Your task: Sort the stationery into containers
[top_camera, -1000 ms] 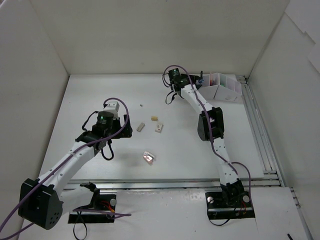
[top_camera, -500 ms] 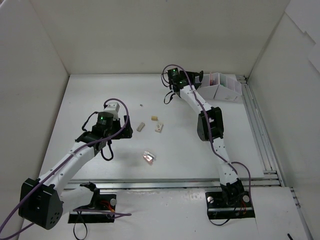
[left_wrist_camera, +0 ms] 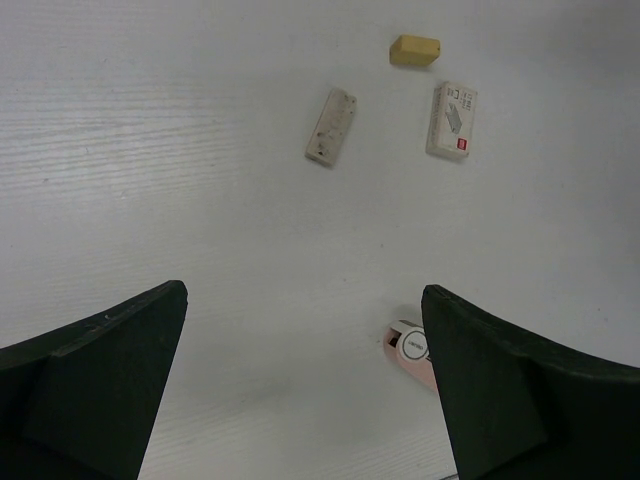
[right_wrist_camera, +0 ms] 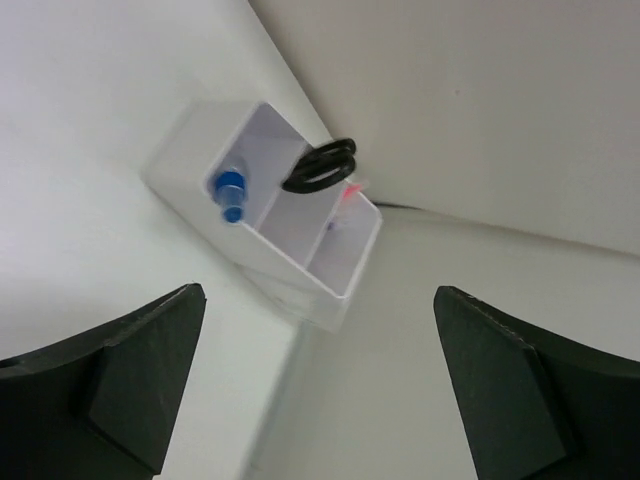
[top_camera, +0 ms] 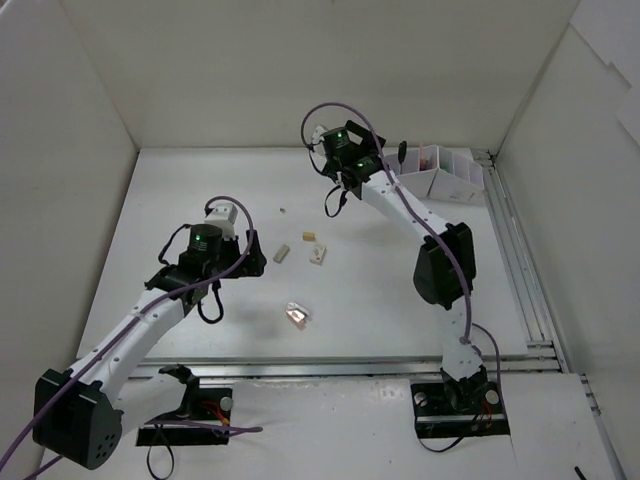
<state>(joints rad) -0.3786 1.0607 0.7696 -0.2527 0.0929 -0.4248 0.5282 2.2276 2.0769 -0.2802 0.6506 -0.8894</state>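
The white organiser (top_camera: 445, 178) stands at the far right. In the right wrist view the organiser (right_wrist_camera: 268, 262) holds black scissors (right_wrist_camera: 320, 165), a blue-capped marker (right_wrist_camera: 228, 187) and a pink pen (right_wrist_camera: 350, 189). My right gripper (top_camera: 388, 163) (right_wrist_camera: 318, 292) hangs open and empty just left of it. On the table lie a beige eraser (left_wrist_camera: 331, 126) (top_camera: 281, 254), a yellow eraser (left_wrist_camera: 414, 50) (top_camera: 309, 238), a white printed box and a pink-and-white piece (left_wrist_camera: 410, 345) (top_camera: 297, 315). My left gripper (left_wrist_camera: 303, 288) (top_camera: 248, 252) is open, short of them.
White walls enclose the table on three sides. A metal rail (top_camera: 520, 260) runs along the right side and the front edge. A tiny speck (top_camera: 284, 210) lies behind the erasers. Purple cables loop off both arms.
The right gripper has opened and its wrist has drawn back to the left, away from the organiser, with the elbow swinging right. The left arm has barely shifted.
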